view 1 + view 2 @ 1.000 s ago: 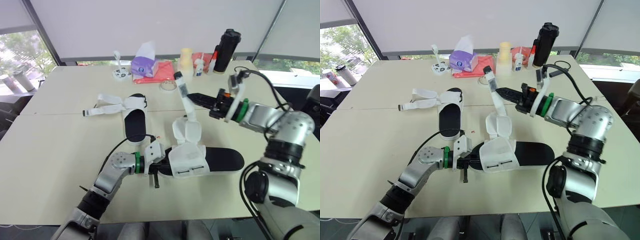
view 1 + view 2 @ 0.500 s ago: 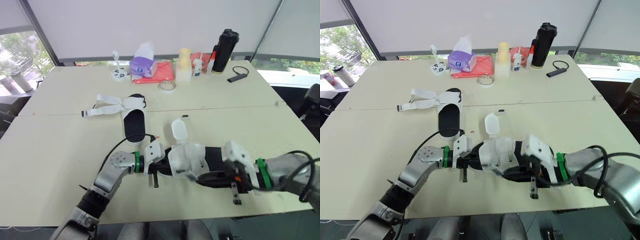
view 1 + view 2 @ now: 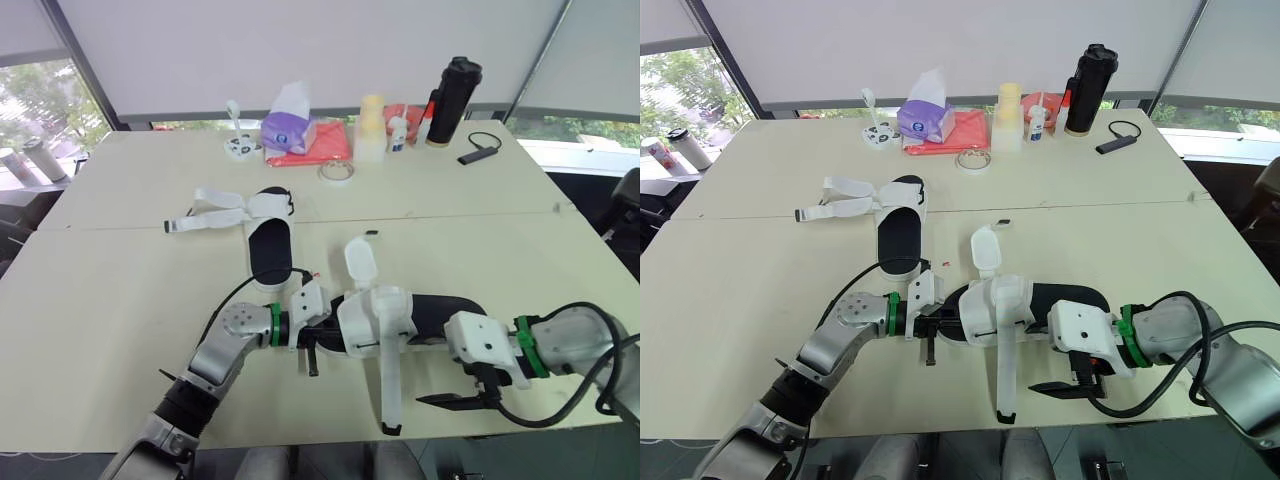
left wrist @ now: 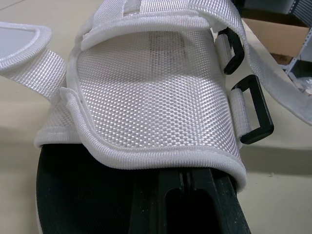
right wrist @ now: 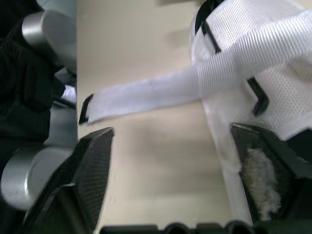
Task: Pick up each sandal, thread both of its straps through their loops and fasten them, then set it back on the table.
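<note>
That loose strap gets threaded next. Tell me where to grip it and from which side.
Grip the strap near its black tip, which lies flat on the table, pointing away from the sandal. Come from the robot's right: the open right end effector sits beside it there, probably within easy reach.

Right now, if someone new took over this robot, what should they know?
Left gripper clamps one end of the near sandal, on the table.
Right gripper open, empty, beside its long strap, which lies loose toward the robot.
Short strap stands up, unfastened.
Far sandal lies untouched, straps splayed.
Nothing fastened yet; both sandals left to do.
</note>
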